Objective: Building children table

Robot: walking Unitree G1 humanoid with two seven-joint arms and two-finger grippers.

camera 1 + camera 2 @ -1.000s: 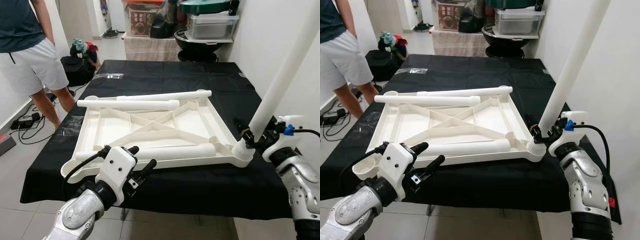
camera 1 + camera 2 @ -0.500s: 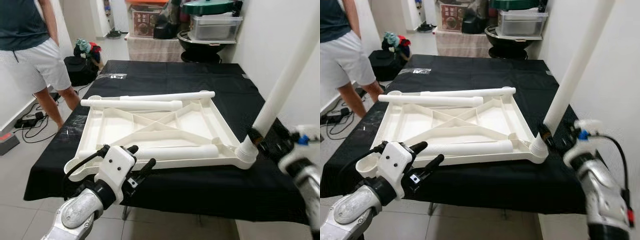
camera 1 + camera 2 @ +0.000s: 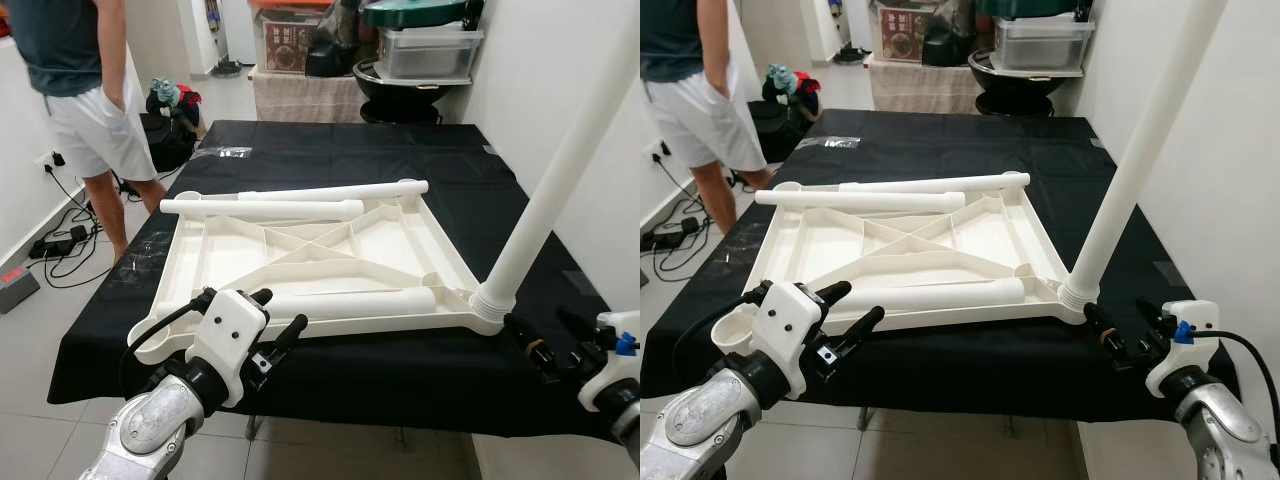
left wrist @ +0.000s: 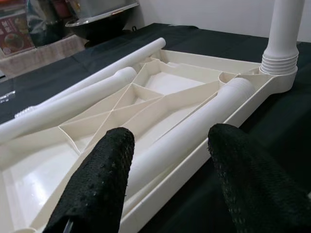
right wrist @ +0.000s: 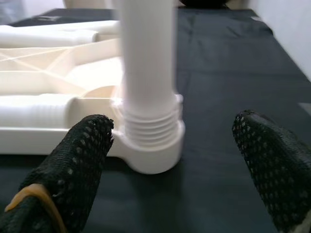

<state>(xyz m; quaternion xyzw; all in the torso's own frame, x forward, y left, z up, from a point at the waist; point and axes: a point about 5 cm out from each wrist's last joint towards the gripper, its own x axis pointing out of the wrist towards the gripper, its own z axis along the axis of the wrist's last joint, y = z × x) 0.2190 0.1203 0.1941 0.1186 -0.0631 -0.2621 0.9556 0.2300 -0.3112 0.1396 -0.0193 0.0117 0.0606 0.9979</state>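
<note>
The white table top [image 3: 310, 255] lies upside down on the black-covered table [image 3: 330, 150]. One white leg [image 3: 545, 200] stands upright in its near right corner socket [image 5: 150, 145]. A loose leg [image 3: 350, 303] lies along the near rim, and two more legs [image 3: 260, 209] lie across the far rim. My right gripper [image 3: 552, 338] is open, just near of the upright leg and not touching it. My left gripper [image 3: 278, 312] hangs open in front of the near left edge, with nothing between its fingers [image 4: 97, 189].
A person [image 3: 90, 90] stands at the table's far left corner, hand in pocket. Cables [image 3: 50, 250] and a bag [image 3: 165, 120] lie on the floor there. Storage bins [image 3: 420, 50] are stacked behind the table. A white wall runs close along the right.
My right gripper has let go of the upright leg's base and drawn back toward me, open. The leg stays standing in its socket. The left gripper has hardly moved.
</note>
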